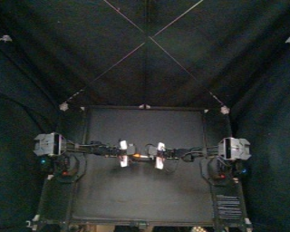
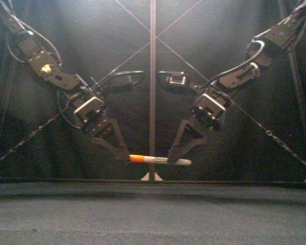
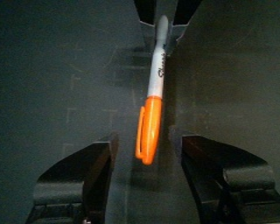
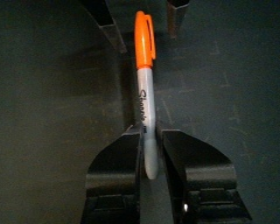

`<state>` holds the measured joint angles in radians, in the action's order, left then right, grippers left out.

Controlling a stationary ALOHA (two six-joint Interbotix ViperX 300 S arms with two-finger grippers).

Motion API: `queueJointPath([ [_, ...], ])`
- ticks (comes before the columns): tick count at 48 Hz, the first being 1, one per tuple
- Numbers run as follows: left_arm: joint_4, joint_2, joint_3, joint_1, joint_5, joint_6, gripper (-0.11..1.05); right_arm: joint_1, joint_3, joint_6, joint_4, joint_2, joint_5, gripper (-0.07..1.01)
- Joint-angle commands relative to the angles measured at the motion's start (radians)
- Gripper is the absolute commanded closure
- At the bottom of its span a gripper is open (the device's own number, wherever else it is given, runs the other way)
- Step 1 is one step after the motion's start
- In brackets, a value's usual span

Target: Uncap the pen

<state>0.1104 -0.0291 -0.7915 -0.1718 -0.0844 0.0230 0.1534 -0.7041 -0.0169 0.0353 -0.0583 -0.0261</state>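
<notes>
A marker pen [image 2: 160, 159] with an orange cap [image 2: 142, 158] and a white barrel [image 2: 176, 161] hangs level above the middle of the table. My right gripper [image 4: 147, 138] is shut on the white barrel [image 4: 143, 105], and the orange cap [image 4: 143, 37] points away from it toward the left gripper. My left gripper [image 3: 149, 150] is open with a jaw on each side of the cap [image 3: 146, 131], neither one touching it. From above, the pen [image 1: 140, 158] spans the gap between the left gripper [image 1: 123, 154] and the right gripper [image 1: 159, 156].
The black table [image 1: 141, 195] lies below the pen, with both arms meeting over its centre.
</notes>
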Motion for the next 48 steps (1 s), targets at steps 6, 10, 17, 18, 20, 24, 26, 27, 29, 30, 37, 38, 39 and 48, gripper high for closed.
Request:
queueJointPath([
  [6,0.002,-0.008,0.035,-0.003,-0.005,0.0,0.22,0.0,0.021,0.002,0.0,0.035,-0.003,0.43],
  [10,0.002,-0.009,0.04,-0.003,-0.005,0.0,0.32,0.0,0.02,0.0,0.0,0.035,-0.003,0.43],
  [17,0.003,-0.008,0.04,-0.003,0.002,0.0,0.46,0.0,0.015,0.0,0.0,0.037,-0.003,0.43],
  [18,0.002,-0.008,0.04,-0.003,0.003,0.0,0.47,0.0,0.015,0.0,0.0,0.037,-0.003,0.43],
  [20,0.003,-0.006,0.037,-0.003,0.003,0.0,0.48,0.0,0.011,0.0,0.0,0.037,-0.003,0.43],
  [24,0.002,0.0,0.029,-0.003,0.005,0.0,0.48,0.0,0.0,0.0,0.0,0.038,-0.003,0.43],
  [26,0.003,0.006,0.021,-0.003,0.005,0.0,0.48,0.0,-0.008,0.0,0.0,0.041,-0.003,0.43],
  [27,0.003,0.009,0.018,-0.005,0.006,0.0,0.48,0.0,-0.014,0.0,0.0,0.044,-0.005,0.43],
  [29,0.003,0.017,0.012,-0.003,0.006,0.0,0.48,0.0,-0.023,-0.002,0.0,0.049,-0.003,0.43],
  [30,0.003,0.021,0.008,-0.005,0.006,0.0,0.48,0.002,-0.029,-0.002,0.0,0.054,-0.003,0.43],
  [37,0.002,0.06,-0.031,-0.014,0.008,-0.0015,0.48,0.006,-0.069,-0.003,-0.009,0.089,-0.011,0.43],
  [38,0.002,0.064,-0.035,-0.014,0.006,-0.0015,0.48,0.006,-0.077,-0.003,-0.011,0.095,-0.014,0.43],
  [39,0.002,0.071,-0.04,-0.014,0.006,-0.0015,0.48,0.006,-0.083,-0.003,-0.012,0.101,-0.015,0.43],
  [48,0.002,0.123,-0.089,-0.017,0.008,-0.0015,0.48,0.021,-0.163,-0.003,-0.02,0.178,-0.061,0.44],
])
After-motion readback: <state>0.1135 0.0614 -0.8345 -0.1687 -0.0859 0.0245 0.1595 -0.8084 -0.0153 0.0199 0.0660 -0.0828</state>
